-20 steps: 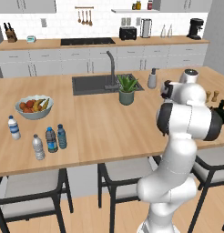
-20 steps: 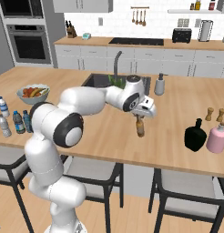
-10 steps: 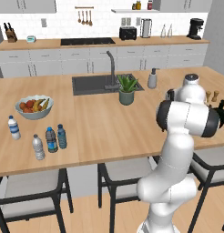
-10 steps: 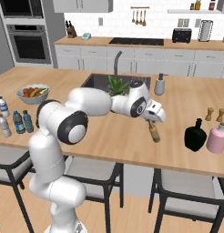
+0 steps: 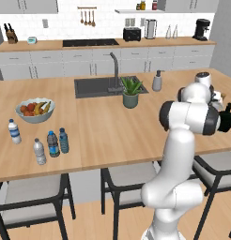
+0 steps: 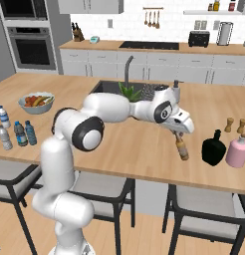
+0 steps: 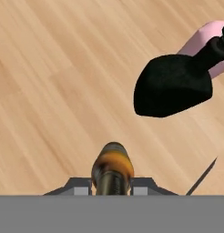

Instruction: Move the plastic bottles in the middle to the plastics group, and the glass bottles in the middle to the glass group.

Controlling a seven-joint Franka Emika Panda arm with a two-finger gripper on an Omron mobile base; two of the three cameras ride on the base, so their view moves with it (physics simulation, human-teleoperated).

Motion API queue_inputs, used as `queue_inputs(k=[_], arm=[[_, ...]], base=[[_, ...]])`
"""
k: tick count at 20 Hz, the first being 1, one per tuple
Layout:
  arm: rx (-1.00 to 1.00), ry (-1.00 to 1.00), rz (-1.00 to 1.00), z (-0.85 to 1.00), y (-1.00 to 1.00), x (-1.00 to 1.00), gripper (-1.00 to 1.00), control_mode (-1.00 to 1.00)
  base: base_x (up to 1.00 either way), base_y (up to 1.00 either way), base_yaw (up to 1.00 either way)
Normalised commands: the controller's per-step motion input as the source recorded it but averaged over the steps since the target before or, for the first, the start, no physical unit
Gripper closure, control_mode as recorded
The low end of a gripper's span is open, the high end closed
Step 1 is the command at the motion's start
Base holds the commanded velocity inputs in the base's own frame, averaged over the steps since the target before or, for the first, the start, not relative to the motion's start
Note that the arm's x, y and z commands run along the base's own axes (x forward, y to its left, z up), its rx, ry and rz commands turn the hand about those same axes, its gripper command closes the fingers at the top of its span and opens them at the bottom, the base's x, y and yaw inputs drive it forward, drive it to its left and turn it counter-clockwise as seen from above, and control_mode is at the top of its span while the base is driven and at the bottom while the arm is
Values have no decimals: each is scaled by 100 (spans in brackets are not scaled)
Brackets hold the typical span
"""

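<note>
The amber bottle (image 6: 182, 148) hangs in the jaws of the gripper (image 6: 179, 138), which are closed on its upper part; it is tilted and held a little above the tabletop (image 6: 144, 149), just left of the black glass bottle (image 6: 212, 148). In the hand view the amber bottle (image 7: 112, 169) is seen from above, between the two fingertips (image 7: 77, 186), with its orange band toward the camera.

The arm reaches out low and far to the right over the tabletop, its forearm nearly level and the hand pointing down and slightly outward.

Near the black glass bottle stands a pink bottle (image 6: 237, 151), touching or almost touching it, and behind them are two wooden shakers (image 6: 234, 125). Between the held bottle and the black one the wood is free. In the hand view the black glass bottle (image 7: 173, 84) lies ahead to the upper right, with the pink bottle (image 7: 206, 38) partly behind it.

The left base view shows the other end of the tabletop: the dark bottle with blue label (image 5: 53, 144) and the pale blue bottle (image 5: 64, 140) stand side by side, the greyish ribbed bottle (image 5: 39, 151) just beside them, the blue-capped bottle (image 5: 14, 131) farther left, and a fruit bowl (image 5: 35, 109) behind. In this view the arm's own body hides the gripper.
</note>
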Motion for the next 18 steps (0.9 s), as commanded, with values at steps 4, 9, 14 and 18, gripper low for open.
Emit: queue_inputs(k=[4,9,14,18], arm=[[0,-17,-2,-14,-36,-4,100,-100],[4,-1,-4,-9,-40,2,100,-100],[6,5,-6,-18,-20,0,100,-100],[10,6,-2,-23,-20,0,100,-100]], base=[[0,0,0],[0,0,0],[0,0,0],[0,0,0]])
